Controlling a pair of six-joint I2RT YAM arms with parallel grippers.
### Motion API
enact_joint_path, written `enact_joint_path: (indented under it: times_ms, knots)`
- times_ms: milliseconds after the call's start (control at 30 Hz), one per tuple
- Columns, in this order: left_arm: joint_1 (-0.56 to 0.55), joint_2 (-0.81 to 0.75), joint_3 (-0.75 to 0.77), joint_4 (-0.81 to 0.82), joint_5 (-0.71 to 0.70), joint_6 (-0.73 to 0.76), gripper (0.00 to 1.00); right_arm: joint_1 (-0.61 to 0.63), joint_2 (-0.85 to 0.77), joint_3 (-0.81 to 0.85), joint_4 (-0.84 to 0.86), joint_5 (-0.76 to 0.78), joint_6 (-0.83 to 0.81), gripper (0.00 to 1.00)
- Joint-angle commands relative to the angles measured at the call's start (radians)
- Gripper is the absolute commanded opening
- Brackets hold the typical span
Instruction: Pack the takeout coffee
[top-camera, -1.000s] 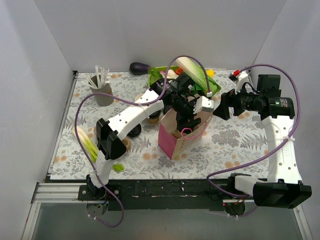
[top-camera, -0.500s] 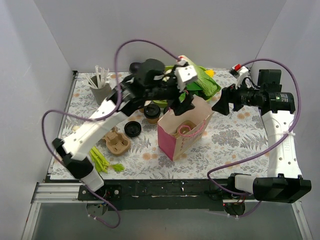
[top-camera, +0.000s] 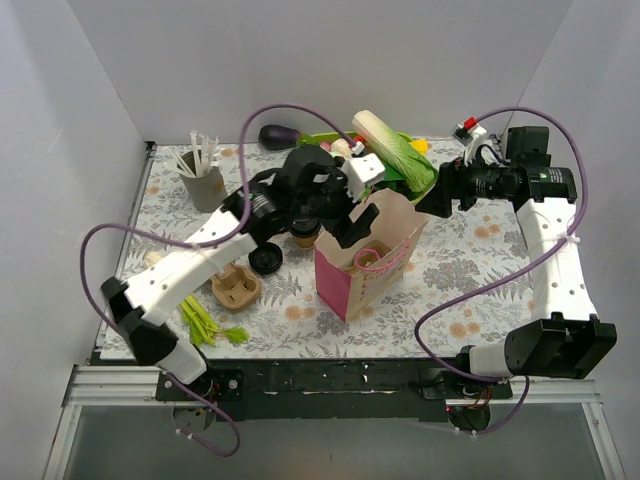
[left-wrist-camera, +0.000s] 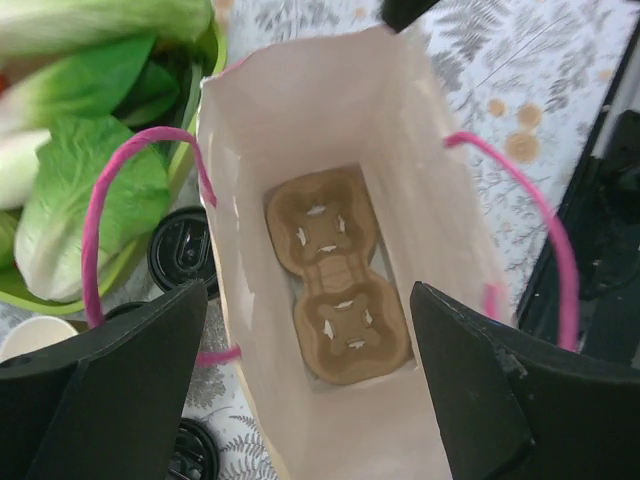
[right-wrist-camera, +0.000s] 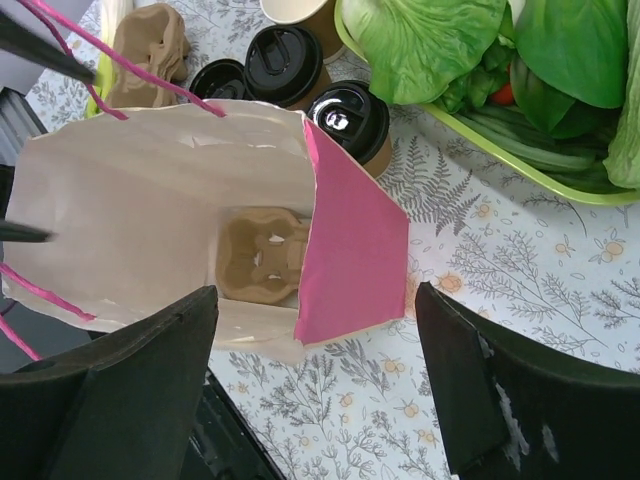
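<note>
Having risen from the bag (top-camera: 345, 285), our left gripper (left-wrist-camera: 308, 290) hangs wide open and empty above the tray (left-wrist-camera: 335, 290), right gripper (right-wrist-camera: 316, 295) likewise; next we should grip the bag's rim with both.

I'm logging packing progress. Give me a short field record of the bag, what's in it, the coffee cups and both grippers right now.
bag: pink paper bag, upright, mouth open
inside bag: brown cup tray flat on the bottom, both pockets empty
coffee: lidded cups on the table beside the bag, none packed
left gripper: open, empty, over the bag mouth
right gripper: open, empty, above the bag's edge
spare tray: on the table, left of the bag in the top view
</note>
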Motion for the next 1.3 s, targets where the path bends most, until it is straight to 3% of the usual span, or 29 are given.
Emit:
enact_joint_path:
  times_ms: [0, 200, 233, 333, 433, 467, 533, 567, 633, 1033, 1267]
  knots:
    - [0.044, 0.108, 0.089, -0.046, -0.061, -0.076, 0.81, 0.026, 0.017, 0.04, 0.006, -0.052, -0.006, 0.86]
    - [0.074, 0.132, 0.064, -0.063, -0.033, -0.058, 0.66, 0.099, 0.007, -0.029, 0.022, 0.008, -0.006, 0.8]
    - [0.075, 0.13, 0.053, -0.063, -0.011, -0.055, 0.59, 0.105, 0.005, -0.052, 0.031, 0.026, 0.002, 0.78]
    - [0.077, 0.115, 0.015, -0.034, 0.017, -0.028, 0.49, 0.119, 0.011, -0.089, 0.058, 0.097, 0.033, 0.63]
    - [0.077, 0.13, 0.02, -0.029, 0.071, -0.002, 0.31, 0.12, 0.017, -0.101, 0.066, 0.106, 0.045, 0.4]
    - [0.077, 0.136, 0.026, -0.034, 0.094, 0.002, 0.23, 0.12, 0.019, -0.097, 0.065, 0.102, 0.045, 0.24]
    - [0.077, 0.165, 0.059, -0.063, 0.12, 0.014, 0.15, 0.122, 0.017, -0.08, 0.037, 0.097, 0.043, 0.15]
    - [0.077, 0.174, 0.07, -0.072, 0.135, 0.015, 0.05, 0.122, 0.01, -0.056, 0.026, 0.1, 0.042, 0.08]
    - [0.077, 0.182, 0.098, -0.083, 0.16, 0.024, 0.0, 0.12, -0.018, -0.002, -0.024, 0.106, 0.04, 0.01]
    - [0.077, 0.256, 0.411, -0.259, 0.211, 0.085, 0.0, 0.12, -0.067, 0.192, -0.244, 0.079, 0.06, 0.01]
    - [0.077, 0.289, 0.394, -0.247, 0.241, 0.078, 0.0, 0.12, -0.105, 0.115, -0.248, 0.082, 0.068, 0.01]
